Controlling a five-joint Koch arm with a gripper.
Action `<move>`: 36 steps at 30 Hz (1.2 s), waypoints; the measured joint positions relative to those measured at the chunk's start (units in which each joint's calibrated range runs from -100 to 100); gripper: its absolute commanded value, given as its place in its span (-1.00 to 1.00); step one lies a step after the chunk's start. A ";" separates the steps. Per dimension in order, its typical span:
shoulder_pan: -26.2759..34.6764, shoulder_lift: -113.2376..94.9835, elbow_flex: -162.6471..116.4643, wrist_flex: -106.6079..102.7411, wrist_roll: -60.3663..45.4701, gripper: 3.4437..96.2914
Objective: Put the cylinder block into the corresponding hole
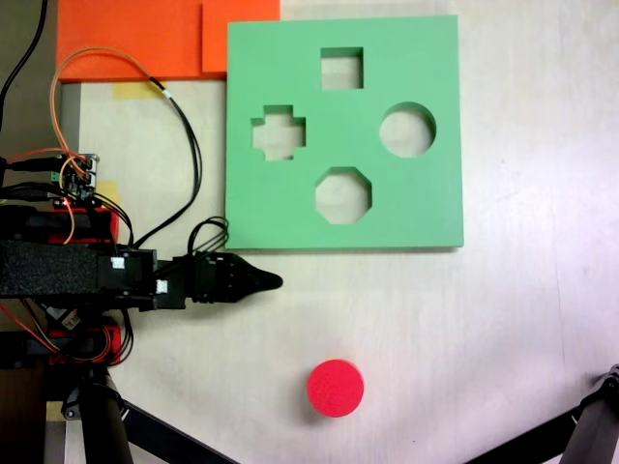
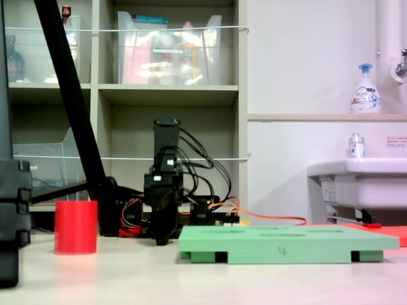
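Overhead, in the first exterior view, end effector point(image 1: 263, 281) tapers to a closed, empty point; the cylinder block point(image 1: 336, 388) stands upright on the counter point(image 1: 503, 338) at its five o'clock, well apart. The corresponding hole point(image 1: 407, 130) lies at one o'clock.

Second exterior view: block point(image 2: 75, 227) at nine o'clock of the end effector point(image 2: 162, 240); holes hidden edge-on in the green board point(image 2: 286, 244).

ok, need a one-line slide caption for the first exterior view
Koch arm's gripper rests on the table, empty, between the green foam board and the red cylinder block, which sits outside the round hole.
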 measured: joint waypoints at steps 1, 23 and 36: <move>0.00 0.00 0.00 0.00 -0.05 -0.01; 0.24 0.00 0.00 0.10 -0.05 -0.02; -6.94 0.14 -0.29 24.47 23.98 -0.06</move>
